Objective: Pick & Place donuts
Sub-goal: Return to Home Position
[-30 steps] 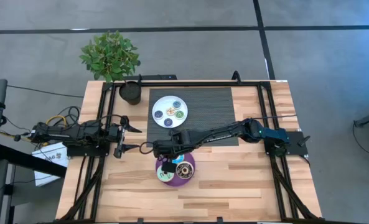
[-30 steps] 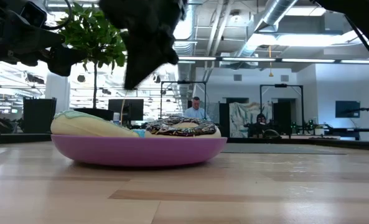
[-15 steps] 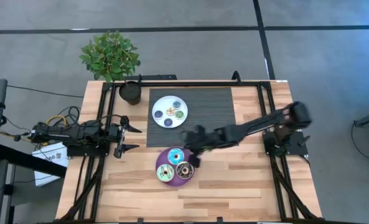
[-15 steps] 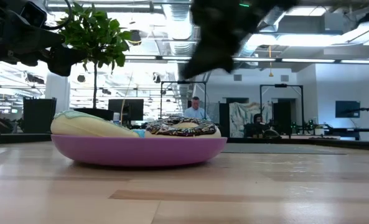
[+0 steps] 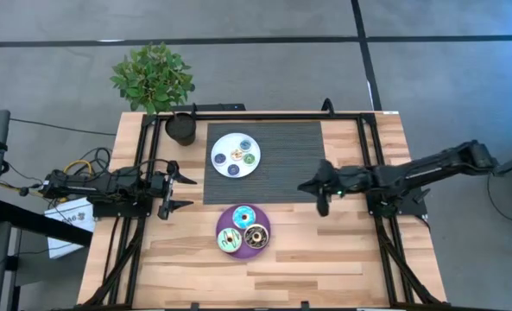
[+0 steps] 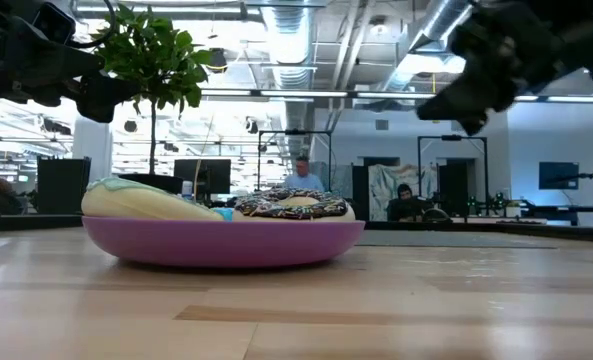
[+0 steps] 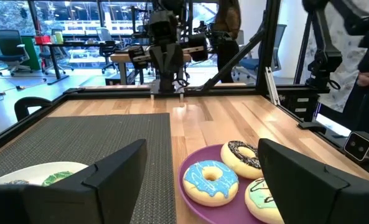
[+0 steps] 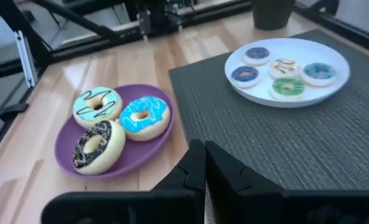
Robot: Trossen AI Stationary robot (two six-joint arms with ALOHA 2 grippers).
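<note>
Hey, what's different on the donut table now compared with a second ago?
The right hand pulled back from above the purple plate toward its own side and now hangs shut and empty near the dark mat's right edge. It took hold of nothing. The three large donuts on the purple plate, the five minis on the white plate, and the open left hand stayed put.

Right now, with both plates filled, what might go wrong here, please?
The purple plate is crowded: three donuts fill it, and the brown donut lies near its rim, so a knock might spill one. The right gripper hangs shut over the mat's edge; a low swing could snag it. The left gripper sits open at left.
</note>
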